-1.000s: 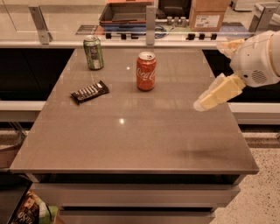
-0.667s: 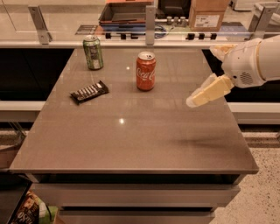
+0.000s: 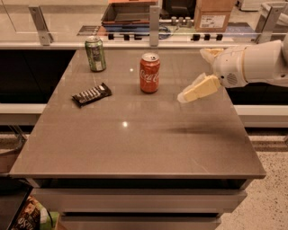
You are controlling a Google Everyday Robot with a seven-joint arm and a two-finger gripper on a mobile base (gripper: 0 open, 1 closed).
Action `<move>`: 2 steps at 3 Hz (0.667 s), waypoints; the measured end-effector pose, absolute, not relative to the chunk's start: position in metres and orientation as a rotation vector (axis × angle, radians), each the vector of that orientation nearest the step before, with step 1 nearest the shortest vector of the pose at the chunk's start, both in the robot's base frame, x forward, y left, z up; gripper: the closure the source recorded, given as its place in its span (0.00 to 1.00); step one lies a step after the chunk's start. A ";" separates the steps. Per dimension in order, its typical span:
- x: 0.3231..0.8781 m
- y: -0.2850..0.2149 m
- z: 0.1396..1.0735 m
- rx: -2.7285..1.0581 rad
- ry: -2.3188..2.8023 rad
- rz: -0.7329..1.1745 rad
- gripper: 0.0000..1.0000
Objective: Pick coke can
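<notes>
Since the earlier frames the gripper (image 3: 194,74) has been carried leftward over the table (image 3: 135,148), closing on the coke can (image 3: 149,73); the cans and the wrapped bar have not shifted.

Nearest, the front half of the table top is seen bare. Further in, the gripper hangs above the right side, its two pale fingers (image 3: 198,89) spread wide with nothing between them, on the end of the white arm (image 3: 261,60) reaching in from the right. On the left, a dark chocolate bar (image 3: 92,94) lies flat. Beyond it, the coke can stands upright near the middle of the far half, apart from the gripper and untouched. A green can (image 3: 95,54) stands upright at the far left corner, well apart from the red one.

A sideways approach is judged risky: if one finger meets the can wall before the can is straddled, the light can could be pushed away or tipped over. A mistimed closing could dent it or let it slip.

The table top is smooth, grey-brown and slightly glossy, so little grip against sliding is offered. A speckled floor (image 3: 274,188) is seen below at the right. Behind the table a railing with metal posts (image 3: 154,22) is set, and beyond it a counter with a cardboard box (image 3: 215,13).
</notes>
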State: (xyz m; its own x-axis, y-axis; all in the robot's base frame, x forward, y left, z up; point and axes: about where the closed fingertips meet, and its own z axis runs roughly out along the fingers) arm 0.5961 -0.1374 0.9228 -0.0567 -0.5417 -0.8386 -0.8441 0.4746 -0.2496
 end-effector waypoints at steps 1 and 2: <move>0.612 -0.122 0.919 -1.147 1.668 0.434 0.00; 0.644 -0.093 0.918 -1.093 1.582 0.499 0.00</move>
State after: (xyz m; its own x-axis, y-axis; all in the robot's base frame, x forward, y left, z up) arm 0.6442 -0.0933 0.9181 0.0207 -0.3855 -0.9225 -0.8450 0.4865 -0.2222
